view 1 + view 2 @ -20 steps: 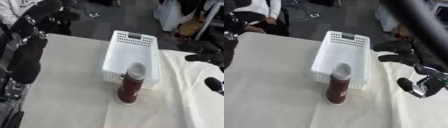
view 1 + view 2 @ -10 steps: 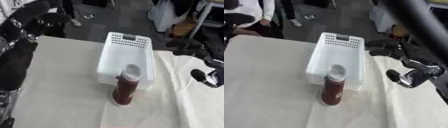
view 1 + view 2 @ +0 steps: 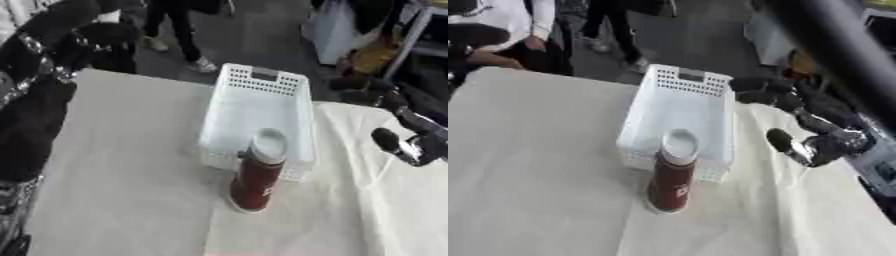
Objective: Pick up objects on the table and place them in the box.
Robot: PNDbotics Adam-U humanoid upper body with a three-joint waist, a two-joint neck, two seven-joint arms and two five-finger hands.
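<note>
A dark red can (image 3: 255, 176) with a white lid stands upright on the cloth, just in front of the near end of the white perforated box (image 3: 258, 111), which holds nothing that I can see. My right hand (image 3: 826, 142) hovers open to the right of the box, its fingers (image 3: 756, 92) spread toward the box's far right corner and its thumb (image 3: 782, 142) pointing at the box's right wall. It holds nothing. My left hand (image 3: 77, 31) is raised at the upper left, over the table's far left corner, well away from the can.
A cream cloth (image 3: 131, 190) covers the table and lies in folds on the right side. People stand on the floor beyond the far edge. Dark furniture and bags sit past the far right corner.
The camera view is nearly the same. My right hand has come a little closer to the box's right side. The can and box stay put.
</note>
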